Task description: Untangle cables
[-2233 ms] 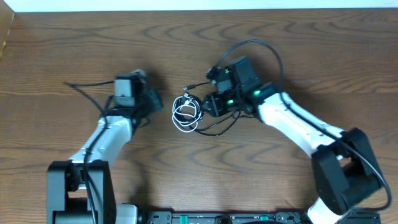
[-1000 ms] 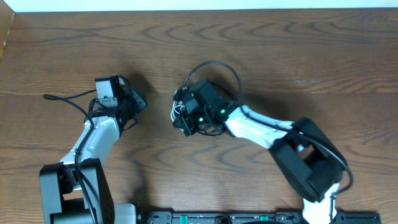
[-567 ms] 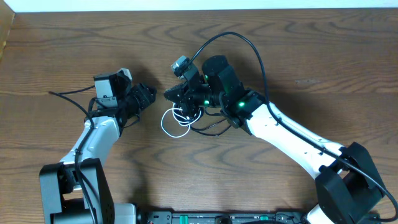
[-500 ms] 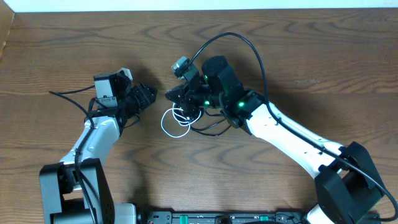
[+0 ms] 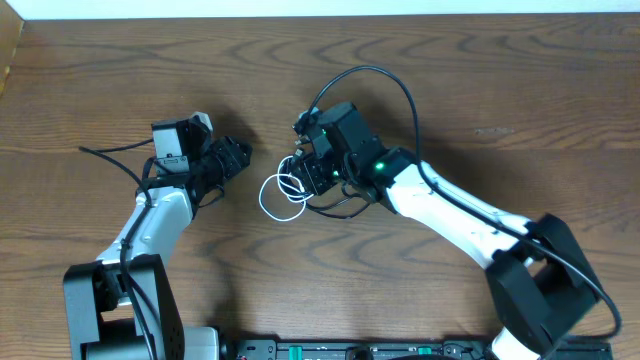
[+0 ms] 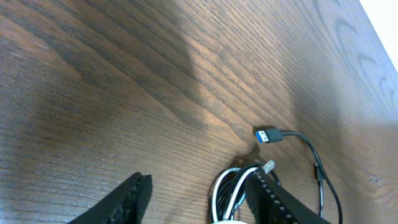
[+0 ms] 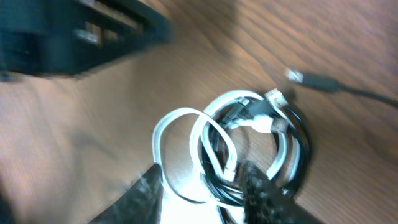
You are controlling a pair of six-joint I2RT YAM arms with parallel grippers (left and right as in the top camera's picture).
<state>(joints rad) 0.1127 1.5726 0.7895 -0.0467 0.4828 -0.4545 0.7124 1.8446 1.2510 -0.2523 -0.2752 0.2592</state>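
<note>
Right arm dipped back over the cables; right jaws spread, coil just ahead, likely to regrip. Left jaws spread too, awaiting a strand.

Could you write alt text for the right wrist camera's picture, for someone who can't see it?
A white cable and a black cable lie coiled together in a tangle on a wooden table. The arm's two fingers frame the bottom edge, spread apart over the coil.
</note>
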